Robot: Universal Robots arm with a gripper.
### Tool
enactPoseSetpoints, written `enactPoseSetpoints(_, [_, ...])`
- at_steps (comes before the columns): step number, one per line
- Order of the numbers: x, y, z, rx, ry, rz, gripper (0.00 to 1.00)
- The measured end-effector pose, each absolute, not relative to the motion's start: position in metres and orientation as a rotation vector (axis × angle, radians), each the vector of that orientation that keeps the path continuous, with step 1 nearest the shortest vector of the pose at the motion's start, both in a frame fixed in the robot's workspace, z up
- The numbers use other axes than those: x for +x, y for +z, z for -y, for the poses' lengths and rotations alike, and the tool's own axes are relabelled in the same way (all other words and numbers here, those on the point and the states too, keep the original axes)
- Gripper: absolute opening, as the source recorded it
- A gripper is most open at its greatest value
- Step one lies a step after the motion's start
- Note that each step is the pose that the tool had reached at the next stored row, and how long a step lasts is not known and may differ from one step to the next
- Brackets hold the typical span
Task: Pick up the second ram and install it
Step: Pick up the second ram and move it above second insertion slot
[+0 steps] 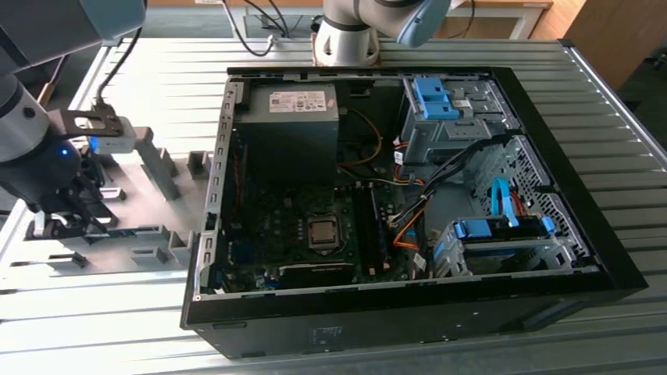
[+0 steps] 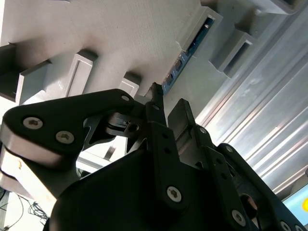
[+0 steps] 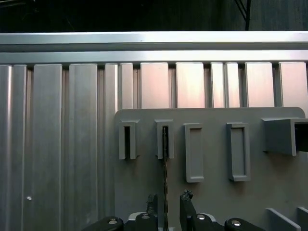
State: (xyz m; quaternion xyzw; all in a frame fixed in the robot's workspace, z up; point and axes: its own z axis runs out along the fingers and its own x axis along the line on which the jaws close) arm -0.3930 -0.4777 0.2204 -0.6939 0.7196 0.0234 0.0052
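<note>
Wrist views close over shared fixture [image 3: 216, 207] [image 2: 110, 38]

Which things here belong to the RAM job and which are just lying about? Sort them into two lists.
Job in hand: second ram, edge-on in its fixture slot; gripper, open astride it; grey fixture plate; open computer case; motherboard.

Lying about: power supply; blue drive brackets; orange cables; empty fixture pockets; slatted table.
</note>
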Motion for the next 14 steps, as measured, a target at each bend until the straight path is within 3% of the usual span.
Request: enactPoseSetpoints(14, [-0.3930,0.2136,0.4777,-2.173,0.073,-2.253,0.32])
